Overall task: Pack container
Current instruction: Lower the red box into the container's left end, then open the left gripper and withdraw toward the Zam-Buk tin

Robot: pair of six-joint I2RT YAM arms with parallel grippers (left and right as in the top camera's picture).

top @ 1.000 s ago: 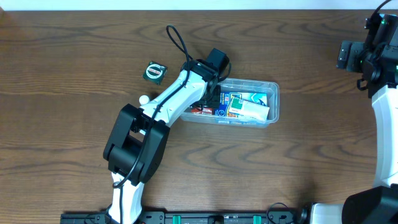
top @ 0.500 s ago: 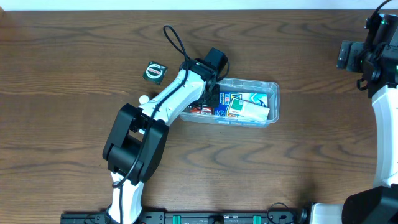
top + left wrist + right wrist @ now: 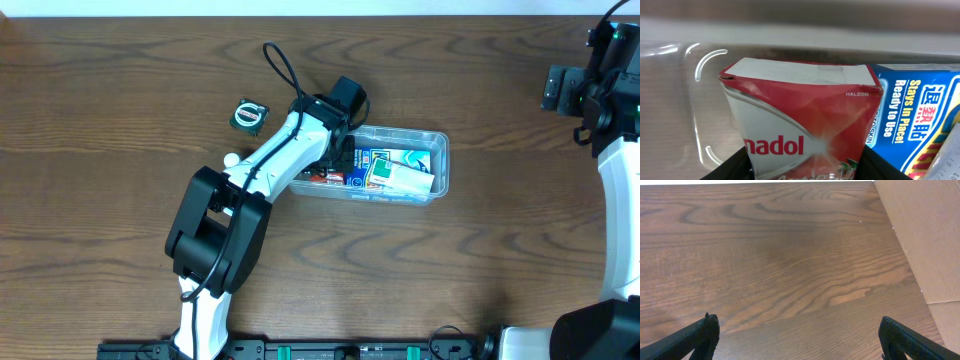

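- The container (image 3: 444, 170) sits mid-table; several boxes lie inside, so by my reckoning you're well into packing
- Your left gripper (image 3: 805, 169) is clamped on the red box (image 3: 800, 110) at the tub's left end, beside the blue box (image 3: 912, 125); walls close, little slack
- The green roll (image 3: 248, 115) lies outside, perhaps yet to pack
- Your right gripper (image 3: 797, 332) gapes wide, empty; open table (image 3: 790, 255) below

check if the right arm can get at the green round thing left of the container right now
Probably not. The right gripper sits open at the far right edge; the green round thing lies past the container, and the left arm lies between, the left gripper holding a red box inside.
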